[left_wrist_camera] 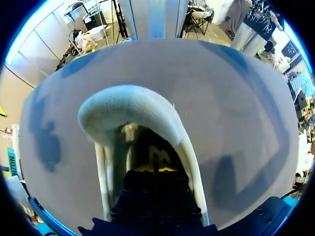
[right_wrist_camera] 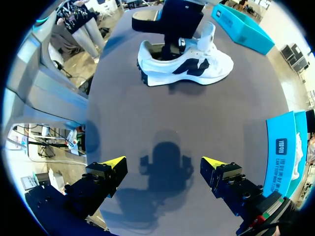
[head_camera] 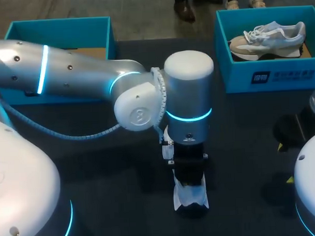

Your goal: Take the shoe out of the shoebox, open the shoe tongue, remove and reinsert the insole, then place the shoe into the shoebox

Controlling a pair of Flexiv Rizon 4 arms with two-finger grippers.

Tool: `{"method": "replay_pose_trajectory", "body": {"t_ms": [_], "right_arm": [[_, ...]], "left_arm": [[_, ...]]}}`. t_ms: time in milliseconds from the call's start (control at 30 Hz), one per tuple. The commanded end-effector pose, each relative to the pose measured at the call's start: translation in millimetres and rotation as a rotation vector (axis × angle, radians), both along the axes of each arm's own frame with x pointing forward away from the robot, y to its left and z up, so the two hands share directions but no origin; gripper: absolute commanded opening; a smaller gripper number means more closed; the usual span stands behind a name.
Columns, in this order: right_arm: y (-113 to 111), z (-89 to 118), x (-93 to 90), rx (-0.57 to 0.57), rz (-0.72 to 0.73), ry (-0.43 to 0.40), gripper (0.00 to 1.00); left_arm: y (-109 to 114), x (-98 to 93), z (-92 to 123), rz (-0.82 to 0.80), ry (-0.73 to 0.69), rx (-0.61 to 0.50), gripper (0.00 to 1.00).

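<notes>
Head view: the left gripper (head_camera: 189, 176) is standing in the white shoe (head_camera: 201, 198) on open tabletop (head_camera: 97, 177), well apart from the left shoebox (head_camera: 109, 34) and right shoebox (head_camera: 272, 75) along the far edge.
Left wrist view: whether it is grasping cannot be told.
Right wrist view: the shoe is standing side-on, toe toward the shoeboxes. The right gripper (right_wrist_camera: 161, 164) is hovering, fingers released wide.

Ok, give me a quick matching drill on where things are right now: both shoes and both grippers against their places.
Things:
1. white shoe
2. grey shoe
3. left gripper
4. right gripper

Places or states:
A. inside the shoebox at my right
B. open, over bare table
C. on the table, outside any box
D. down in the white shoe's opening

Pairs: 1-C, 2-A, 3-D, 4-B.
</notes>
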State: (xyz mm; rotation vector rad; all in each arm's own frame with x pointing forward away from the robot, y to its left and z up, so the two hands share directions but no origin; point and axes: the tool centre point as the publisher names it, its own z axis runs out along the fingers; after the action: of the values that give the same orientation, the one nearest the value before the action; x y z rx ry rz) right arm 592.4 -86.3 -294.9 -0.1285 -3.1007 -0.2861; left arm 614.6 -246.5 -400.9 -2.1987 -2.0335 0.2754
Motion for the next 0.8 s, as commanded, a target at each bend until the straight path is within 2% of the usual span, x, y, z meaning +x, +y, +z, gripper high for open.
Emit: {"method": "replay_pose_trajectory", "body": {"t_ms": [33, 233, 367, 567, 667, 800], "right_arm": [[0.0, -0.2, -2.5, -0.002, 0.000, -0.005, 1.00], [0.0, -0.2, -2.5, -0.002, 0.000, -0.005, 1.00], [0.0, -0.2, -2.5, -0.002, 0.000, -0.005, 1.00], [0.0, -0.2, -2.5, -0.002, 0.000, -0.005, 1.00], [0.0, -0.2, -2.5, -0.002, 0.000, -0.005, 1.00], [0.0, -0.2, -2.5, -0.002, 0.000, -0.005, 1.00]], "left_arm": [[8.5, 0.6, 20.4, -0.007, -0.004, -0.024, 0.00], [3.8, -10.1, 28.4, -0.068, 0.046, -0.019, 0.00], [1.5, -15.6, 14.5, -0.111, 0.045, 0.051, 0.00], [1.0, -12.4, -8.0, -0.117, 0.030, 0.109, 0.00], [-0.2, -10.8, -18.3, -0.110, 0.030, 0.110, 0.00], [0.1, -7.7, -21.8, -0.082, 0.007, 0.073, 0.00]]}}
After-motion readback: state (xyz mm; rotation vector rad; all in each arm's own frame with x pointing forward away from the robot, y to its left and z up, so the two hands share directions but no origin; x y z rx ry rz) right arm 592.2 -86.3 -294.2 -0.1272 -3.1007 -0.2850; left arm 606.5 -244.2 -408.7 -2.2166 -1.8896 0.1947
